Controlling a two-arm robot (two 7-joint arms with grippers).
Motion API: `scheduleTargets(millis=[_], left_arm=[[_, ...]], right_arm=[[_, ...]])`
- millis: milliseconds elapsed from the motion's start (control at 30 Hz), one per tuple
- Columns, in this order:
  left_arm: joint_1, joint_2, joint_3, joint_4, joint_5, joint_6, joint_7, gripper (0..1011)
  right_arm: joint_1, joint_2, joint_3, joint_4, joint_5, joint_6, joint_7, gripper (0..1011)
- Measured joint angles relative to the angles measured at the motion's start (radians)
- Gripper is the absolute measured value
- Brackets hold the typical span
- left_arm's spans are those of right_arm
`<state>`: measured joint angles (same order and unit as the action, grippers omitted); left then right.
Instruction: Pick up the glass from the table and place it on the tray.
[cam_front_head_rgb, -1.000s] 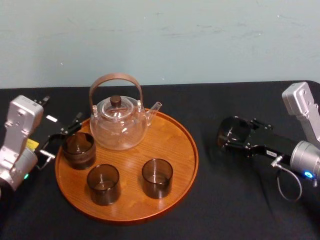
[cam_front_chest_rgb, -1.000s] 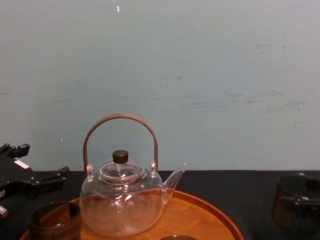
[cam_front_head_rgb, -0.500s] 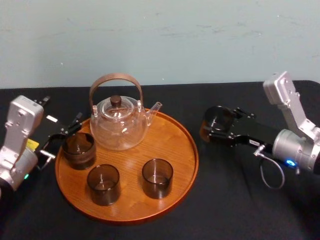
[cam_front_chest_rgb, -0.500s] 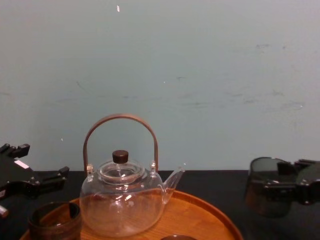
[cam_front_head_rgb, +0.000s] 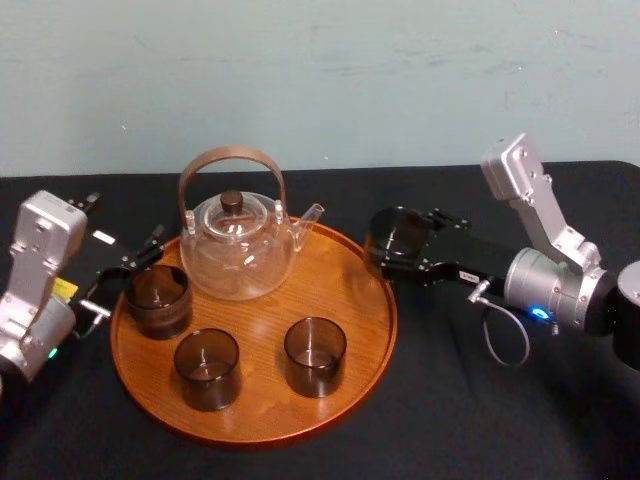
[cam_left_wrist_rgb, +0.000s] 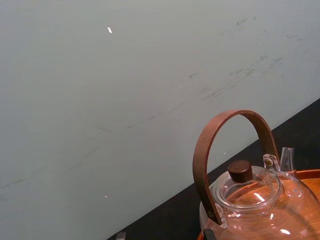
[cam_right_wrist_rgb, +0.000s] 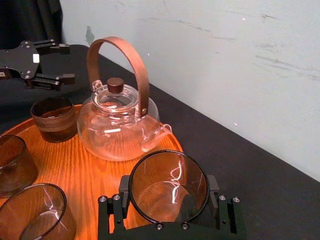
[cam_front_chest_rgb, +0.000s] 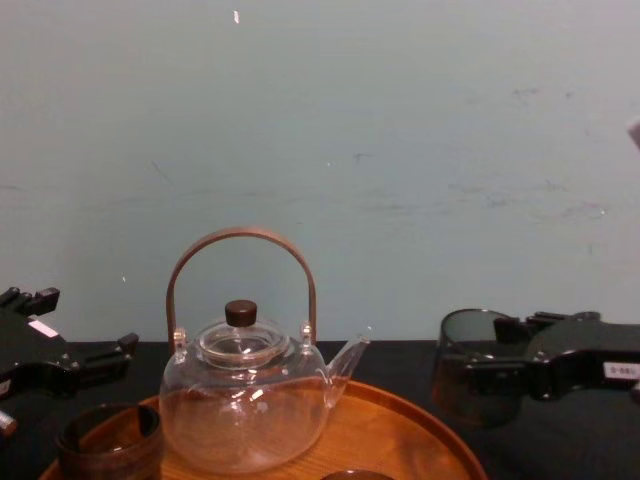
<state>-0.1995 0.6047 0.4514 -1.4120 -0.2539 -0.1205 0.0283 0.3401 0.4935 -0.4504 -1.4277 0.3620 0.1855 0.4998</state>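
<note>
One round wooden tray sits on a table covered in black cloth. On the tray there is one clear glass teapot with a curved brown handle, at the far side. There are also three dark, empty glasses: one at the left, just in front of the teapot's left side, and two side by side at the near side.

A fourth glass is upright and pinched between the fingers of the right gripper, one on each side of it. The arm reaches in from the right. This glass is at the tray's far right edge, partly over the rim and to the right of the teapot's spout.

The left gripper is parked above the table at the tray's left edge, just beside the left glass. Its two fingers are spread apart and hold nothing.
</note>
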Motion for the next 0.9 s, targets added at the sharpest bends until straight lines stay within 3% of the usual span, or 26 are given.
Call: scheduleTargets(millis=[900], left_arm=[[0.000,0.000,0.000,0.000,0.000,0.000,0.000,1001]], right_arm=[[0.080,-0.084,-0.072,0.132,-0.034,-0.023,0.038,904]])
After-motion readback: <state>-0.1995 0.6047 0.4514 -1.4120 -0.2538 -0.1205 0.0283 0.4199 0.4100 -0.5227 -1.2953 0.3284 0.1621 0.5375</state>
